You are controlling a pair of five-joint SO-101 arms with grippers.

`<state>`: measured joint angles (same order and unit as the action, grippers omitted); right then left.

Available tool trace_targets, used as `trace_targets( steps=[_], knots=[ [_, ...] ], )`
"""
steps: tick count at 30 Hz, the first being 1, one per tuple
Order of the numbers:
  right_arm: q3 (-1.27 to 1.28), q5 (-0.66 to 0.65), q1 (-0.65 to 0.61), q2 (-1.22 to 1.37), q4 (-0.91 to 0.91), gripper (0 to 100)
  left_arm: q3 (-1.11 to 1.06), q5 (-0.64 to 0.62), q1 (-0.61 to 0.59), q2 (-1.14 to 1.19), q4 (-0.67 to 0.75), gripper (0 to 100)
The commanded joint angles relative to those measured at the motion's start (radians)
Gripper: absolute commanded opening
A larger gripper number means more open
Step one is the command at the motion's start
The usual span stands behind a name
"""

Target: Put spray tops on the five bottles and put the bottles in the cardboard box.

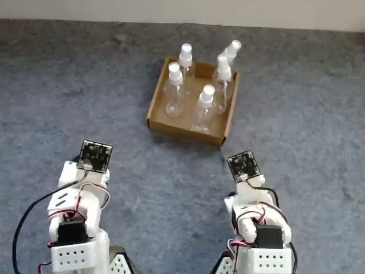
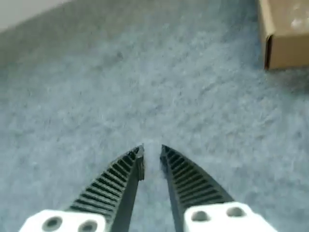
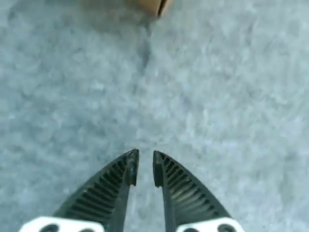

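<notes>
The cardboard box [image 1: 191, 128] stands on the grey carpet at the far middle. Several clear bottles stand inside it, each with a white spray top, such as the nearest one [image 1: 204, 105]; the one at the back right [image 1: 230, 52] leans outward. Both arms are folded back at the near edge, well short of the box. My left gripper [image 2: 152, 152] is shut with nothing in it and hovers over bare carpet, with a corner of the box [image 2: 285, 38] farther off. My right gripper [image 3: 146, 159] is also shut and holds nothing, with the box corner [image 3: 154, 5] ahead of it.
Grey carpet [image 1: 68, 91] covers the whole table. The left arm [image 1: 85, 188] and right arm [image 1: 251, 194] sit side by side at the near edge, with open carpet between them and the box.
</notes>
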<state>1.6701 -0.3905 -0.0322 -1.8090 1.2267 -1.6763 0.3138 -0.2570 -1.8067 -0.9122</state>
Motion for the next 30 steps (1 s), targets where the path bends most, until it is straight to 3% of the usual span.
trace_targets(
  steps=[1, 10, 14, 30],
  knots=[
    [0.16, -0.008, 0.01, -0.001, 0.024, 0.5, -0.019, 0.005, -0.062, -0.002, -0.084, 0],
    [0.16, -0.009, 0.061, -0.005, 0.024, 0.5, -0.019, 0.005, -0.263, -0.01, -0.304, 2],
    [0.16, -0.009, 0.061, -0.005, 0.024, 0.5, -0.019, 0.005, -0.3, -0.01, -0.4, 2],
    [0.16, -0.009, 0.061, -0.005, 0.024, 0.5, -0.019, 0.005, -0.3, -0.01, -0.416, 1]
  ],
)
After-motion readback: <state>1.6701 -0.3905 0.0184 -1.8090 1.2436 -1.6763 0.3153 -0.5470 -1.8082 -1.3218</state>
